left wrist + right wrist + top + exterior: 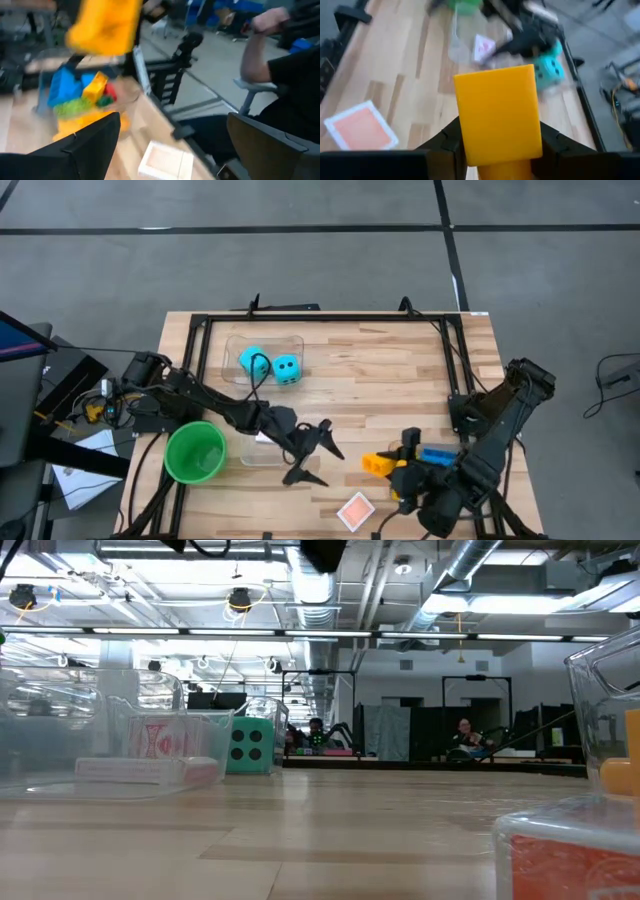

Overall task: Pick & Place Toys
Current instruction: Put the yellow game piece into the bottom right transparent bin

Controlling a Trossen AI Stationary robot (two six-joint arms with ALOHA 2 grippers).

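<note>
Toys sit spread over the pale wooden tabletop (400, 380). Furthest left stands a round green plastic cup (195, 451), at the black frame's left rail. Beyond it, toward the table's far edge, a clear plastic bin (265, 345) holds two cyan foam dice with black dots (270, 365), side by side. A second clear plastic bin (250, 448), just beside the cup, lies partly under the left arm; the low view shows a red-and-white playing card (152, 739) standing in a clear bin, with a flat card box lying in front of it. The left gripper (318, 452) hangs over the bare wood just past that bin, near the table's middle, its two dark fingers (90, 145) spread wide apart with nothing between them. Near the front edge lies a red-and-white card box (356, 509), flat on the wood. Right of the middle, the right gripper (395, 466) has its jaws clamped on a yellow plastic brick (499, 112), held above the table. Just beside it lies a blue plastic brick (437, 455). The left wrist view shows a heap of blue, yellow, green and red bricks (82, 92) in a clear container, and a person's arm (265, 40) beyond the table.
</note>
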